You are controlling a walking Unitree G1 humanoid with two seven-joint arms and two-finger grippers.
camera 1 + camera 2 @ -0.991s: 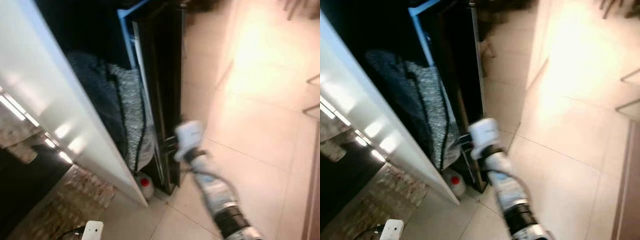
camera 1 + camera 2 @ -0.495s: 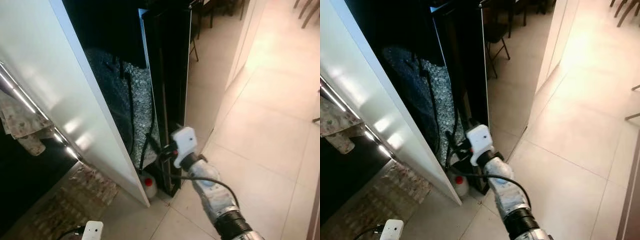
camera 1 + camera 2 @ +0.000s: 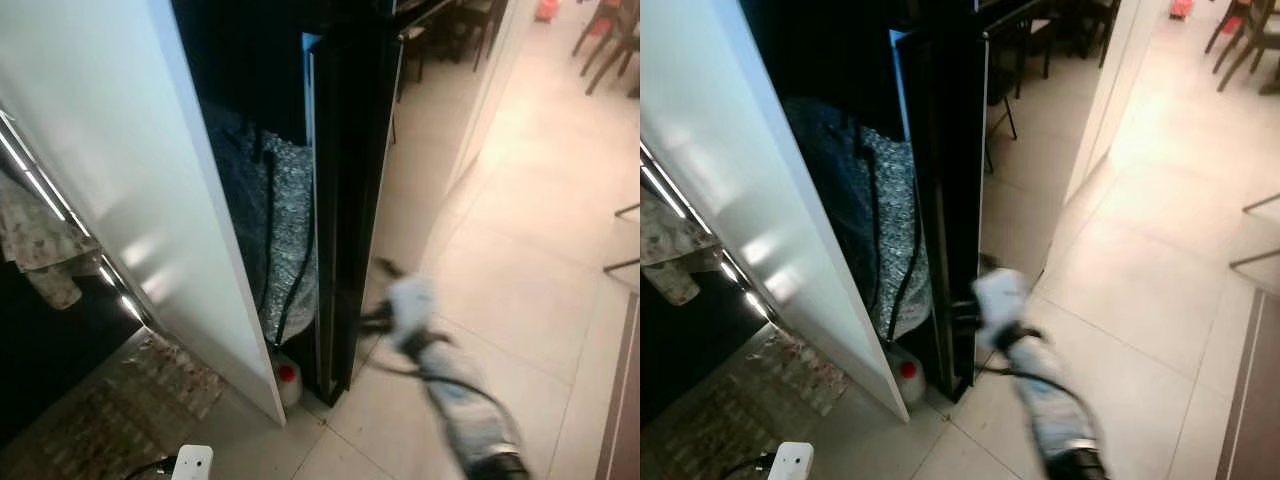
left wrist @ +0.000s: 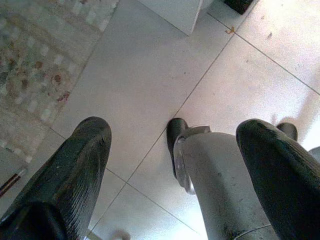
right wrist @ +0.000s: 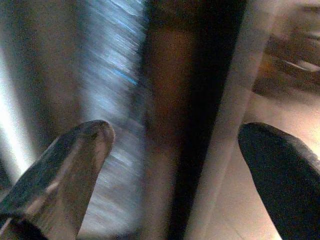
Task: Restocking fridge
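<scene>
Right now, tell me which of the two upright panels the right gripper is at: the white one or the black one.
The black panel. The right gripper is beside its lower edge; the white panel stands farther to the robot's left.

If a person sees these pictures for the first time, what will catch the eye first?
First, the tall black fridge door, seen edge-on at the centre, with the white door to its left. Next, the blurred right end effector, open, close to the black door's lower edge. Lastly, a small red-capped bottle on the floor between the doors.
</scene>
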